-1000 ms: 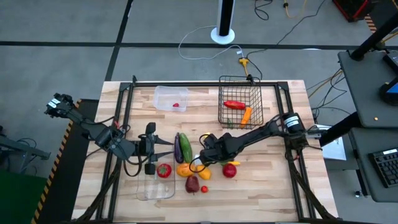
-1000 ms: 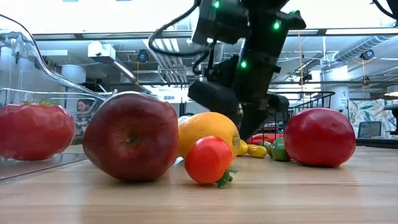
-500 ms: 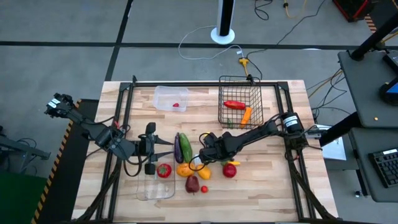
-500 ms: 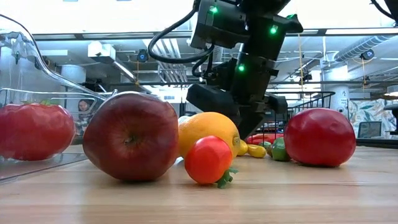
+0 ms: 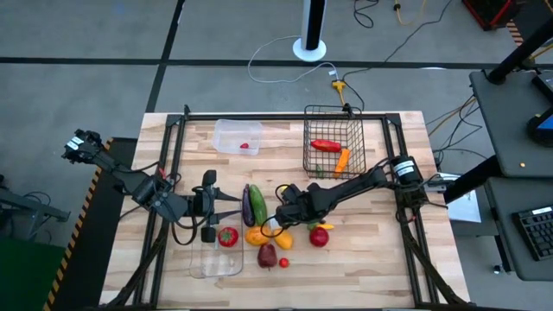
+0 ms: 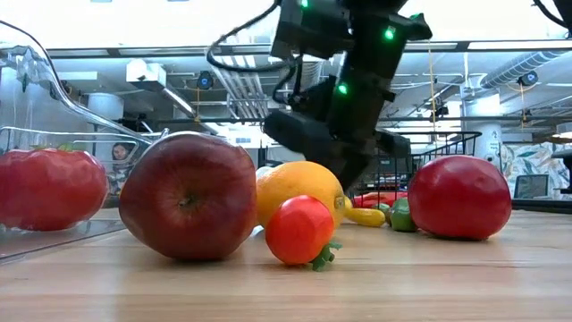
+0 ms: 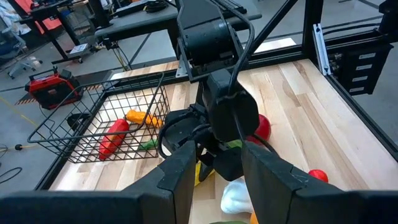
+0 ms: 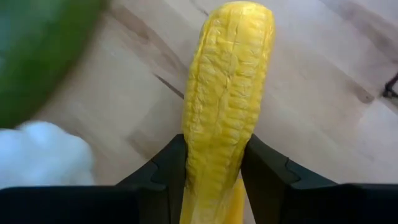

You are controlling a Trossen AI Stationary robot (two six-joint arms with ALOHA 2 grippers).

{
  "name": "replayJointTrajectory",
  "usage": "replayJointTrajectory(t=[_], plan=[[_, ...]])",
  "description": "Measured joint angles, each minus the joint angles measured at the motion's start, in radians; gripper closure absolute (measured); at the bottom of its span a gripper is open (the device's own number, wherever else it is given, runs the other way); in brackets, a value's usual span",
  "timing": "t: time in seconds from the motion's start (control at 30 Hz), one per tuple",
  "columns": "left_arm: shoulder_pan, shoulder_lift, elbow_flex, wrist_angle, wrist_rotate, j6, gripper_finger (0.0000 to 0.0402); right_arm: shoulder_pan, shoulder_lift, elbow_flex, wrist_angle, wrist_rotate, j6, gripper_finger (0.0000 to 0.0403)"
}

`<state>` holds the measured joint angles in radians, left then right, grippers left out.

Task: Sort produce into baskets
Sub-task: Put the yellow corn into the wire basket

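Sorting is partly done: your wire basket (image 5: 333, 138) holds three pieces, the small tub (image 5: 235, 136) one, the tray (image 5: 207, 259) a tomato. Your right gripper (image 8: 214, 168) pinches the corn cob (image 8: 225, 99) mid-table; several pieces remain loose.

A robotics lab or industrial workshop: a pale wooden worktable (image 5: 371, 259) framed in black metal rails stands on a grey concrete floor (image 5: 216, 86) crossed by loose cables (image 5: 285, 60). Yellow-and-black hazard tape (image 5: 86, 203) edges the rig. A desk with a keyboard (image 5: 536, 231) sits alongside, and a red tool case (image 7: 55, 88) rests on the floor. Exposed ceiling ducts (image 6: 527, 67) and strip lighting run overhead.
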<state>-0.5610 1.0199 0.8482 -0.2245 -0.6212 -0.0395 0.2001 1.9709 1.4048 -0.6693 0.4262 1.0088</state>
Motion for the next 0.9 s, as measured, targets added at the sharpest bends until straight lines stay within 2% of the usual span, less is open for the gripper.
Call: replayJointTrajectory(t=[0.23, 0.53, 0.77, 0.9], plan=[[0.0, 0.0, 0.0, 0.0, 0.0, -0.004, 0.0287, 0.0, -0.001, 0.09, -0.02, -0.008, -0.079, 0.0282], [0.0, 0.0, 0.0, 0.0, 0.0, -0.009, 0.0287, -0.002, -0.002, 0.271, -0.164, -0.008, -0.201, 0.0282], [0.0, -0.001, 0.0, 0.0, 0.0, -0.021, 0.0287, -0.022, -0.002, 0.476, -0.429, -0.001, -0.275, 0.028], [0.0, -0.002, 0.0, 0.0, 0.0, -0.022, 0.0287, -0.043, -0.002, 0.601, -0.642, 0.079, -0.281, 0.0282]])
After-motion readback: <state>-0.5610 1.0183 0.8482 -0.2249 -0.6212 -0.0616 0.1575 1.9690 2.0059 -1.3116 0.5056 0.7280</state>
